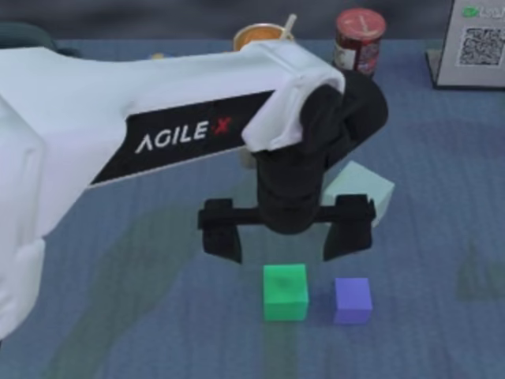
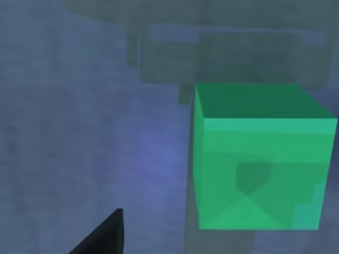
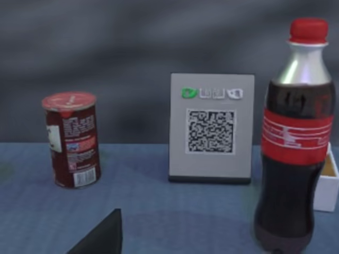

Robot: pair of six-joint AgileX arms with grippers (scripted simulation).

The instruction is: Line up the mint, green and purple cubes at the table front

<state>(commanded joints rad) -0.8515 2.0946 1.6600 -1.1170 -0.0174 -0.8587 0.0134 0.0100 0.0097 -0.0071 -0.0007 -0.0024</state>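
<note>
The vivid green cube (image 1: 285,292) sits near the table's front, and the small purple cube (image 1: 352,300) lies just to its right with a narrow gap between them. Farther back and to the right is the pale mint cube (image 1: 364,192), partly hidden behind my left arm. My left gripper (image 1: 286,237) hangs open above the table just behind the green cube, holding nothing. In the left wrist view the green cube (image 2: 259,159) takes up much of the right half beyond one dark fingertip (image 2: 106,235). My right arm is out of the top view; one of its fingertips (image 3: 103,235) shows.
At the table's back stand a red can (image 1: 360,39), a QR-code sign (image 1: 477,43) and an orange cup (image 1: 260,35). The right wrist view shows the can (image 3: 71,140), the sign (image 3: 212,129), a cola bottle (image 3: 296,143) and a white box (image 3: 328,182).
</note>
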